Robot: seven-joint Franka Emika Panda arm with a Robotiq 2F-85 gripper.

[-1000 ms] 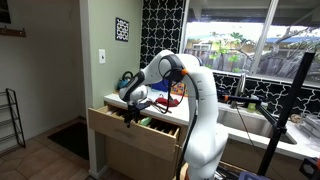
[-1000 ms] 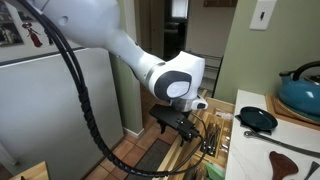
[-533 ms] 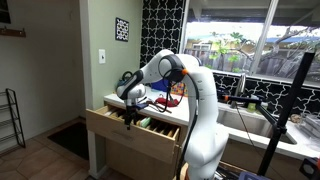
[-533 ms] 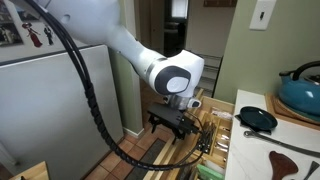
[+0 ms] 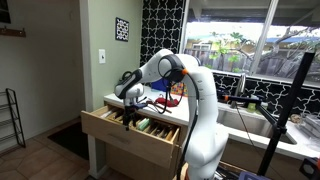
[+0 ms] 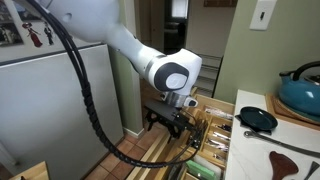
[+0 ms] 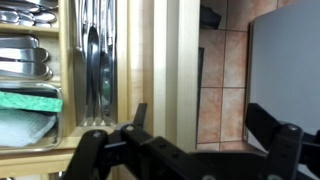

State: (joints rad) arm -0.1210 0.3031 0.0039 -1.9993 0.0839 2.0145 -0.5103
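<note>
A wooden drawer (image 5: pixel 128 136) stands pulled out from under the counter. In an exterior view the drawer (image 6: pixel 212 146) shows compartments of cutlery. My gripper (image 5: pixel 127 117) hangs over its front edge, also seen from the side as the gripper (image 6: pixel 168 121). In the wrist view the gripper (image 7: pixel 200 122) is open and astride the drawer front (image 7: pixel 165 60): one finger (image 7: pixel 138 115) is on the inner side, the other is outside above the tiled floor (image 7: pixel 222 90). Nothing is held. Knives and spoons (image 7: pixel 95 60) lie in the trays, with a green cloth (image 7: pixel 30 102) beside them.
On the counter sit a teal pot (image 6: pixel 300 88), a small black pan (image 6: pixel 258 118) and a dark spatula (image 6: pixel 292 150). A grey fridge (image 6: pixel 60 100) stands opposite the drawer. A black tripod (image 5: pixel 287 105) stands by the sink and window.
The drawer has slid further out of the cabinet, and my gripper has moved outward with its front edge. The jaws stay wide.
</note>
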